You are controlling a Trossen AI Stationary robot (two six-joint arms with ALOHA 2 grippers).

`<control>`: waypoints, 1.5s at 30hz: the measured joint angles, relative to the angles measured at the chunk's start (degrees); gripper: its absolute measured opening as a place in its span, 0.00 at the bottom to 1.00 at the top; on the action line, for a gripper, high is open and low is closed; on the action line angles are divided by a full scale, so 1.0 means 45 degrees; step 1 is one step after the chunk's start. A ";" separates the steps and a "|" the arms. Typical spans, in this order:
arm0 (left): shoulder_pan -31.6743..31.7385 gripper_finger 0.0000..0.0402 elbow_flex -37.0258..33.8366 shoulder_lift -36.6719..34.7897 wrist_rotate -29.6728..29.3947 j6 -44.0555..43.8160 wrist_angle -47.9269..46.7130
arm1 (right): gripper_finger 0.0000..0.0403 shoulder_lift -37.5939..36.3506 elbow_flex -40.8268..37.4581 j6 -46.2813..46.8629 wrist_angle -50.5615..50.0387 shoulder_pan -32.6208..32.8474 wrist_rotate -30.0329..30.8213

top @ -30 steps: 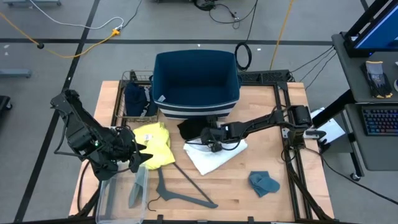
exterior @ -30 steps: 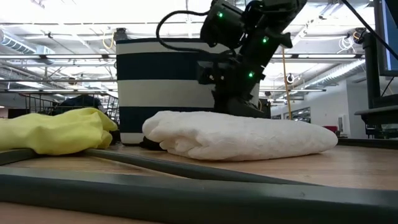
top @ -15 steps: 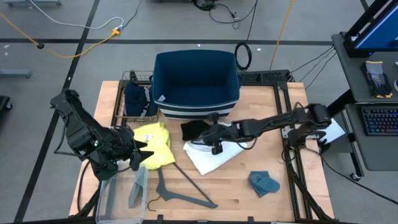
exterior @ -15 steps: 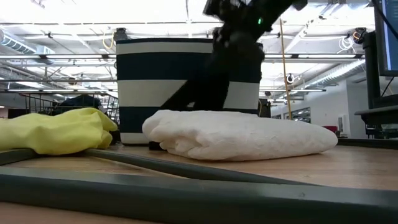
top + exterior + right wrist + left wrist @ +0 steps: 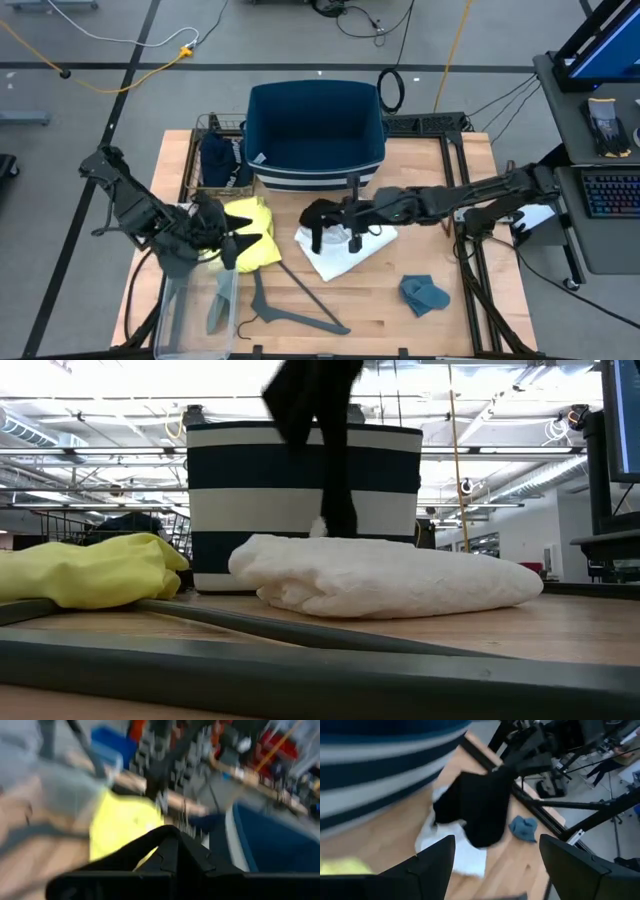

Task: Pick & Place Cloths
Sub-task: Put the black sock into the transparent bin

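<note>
Black cloth [image 5: 322,222] hangs from the outstretched right gripper's [image 5: 350,215] clamped jaws; left's gape.

cloth [image 5: 322,214] hanging over folded cloth [image 5: 345,252], basket [image 5: 315,135] behind

Table [image 5: 470,300] = pale wood planks, matt. White cloth [image 5: 345,252] on it looks nubbly, terry-ish; black cloth [image 5: 322,218] just above it is soft, matt. Yellow cloth [image 5: 250,232] left of white one is smooth fabric. Striped bin [image 5: 315,135] behind = woven fabric. Hanger [image 5: 290,312] = grey matt plastic.
</note>
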 joint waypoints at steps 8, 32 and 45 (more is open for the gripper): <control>0.1442 0.73 0.0000 -0.0004 0.0638 0.4735 0.3334 | 0.00 -0.0293 0.0000 0.0000 0.3816 0.0313 -0.2363; 0.3159 0.73 -0.0004 0.1322 0.4296 1.1776 0.8523 | 0.00 0.0444 -0.0010 0.1662 0.6239 0.0669 -0.3298; 0.4229 0.73 0.0000 0.2532 0.8100 1.1311 0.9829 | 0.00 0.0573 0.0000 0.1826 0.5962 0.0665 -0.3303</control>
